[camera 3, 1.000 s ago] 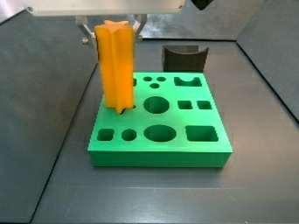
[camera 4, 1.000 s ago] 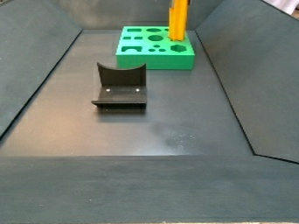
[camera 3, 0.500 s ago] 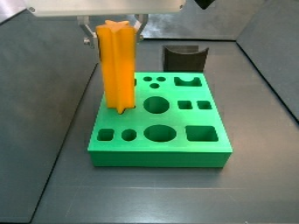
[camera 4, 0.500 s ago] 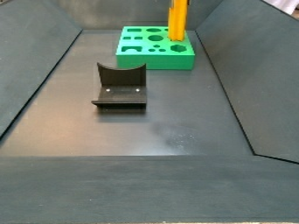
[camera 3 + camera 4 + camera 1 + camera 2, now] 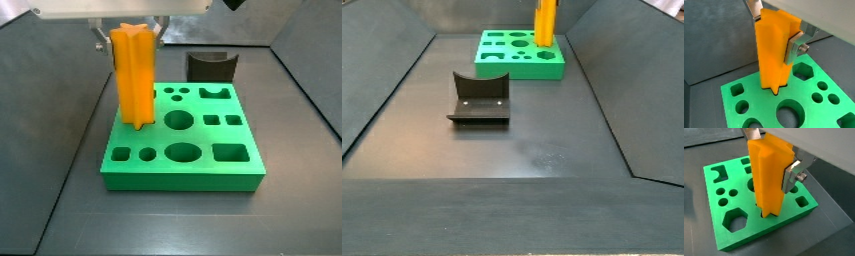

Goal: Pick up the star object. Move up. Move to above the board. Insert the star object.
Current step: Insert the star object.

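Currently gripper (image 5: 777, 31) above board's (image 5: 201, 172) left edge, upper left of side view; fingers (image 5: 795, 46) pinching star object (image 5: 132, 75) near top, upright so ridges align; lower tip entering star hole. Fixture (image 5: 478, 98) well apart.

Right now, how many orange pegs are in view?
1: the star object, upright in the shut tool over the board, lower tip at its top. No other shows.
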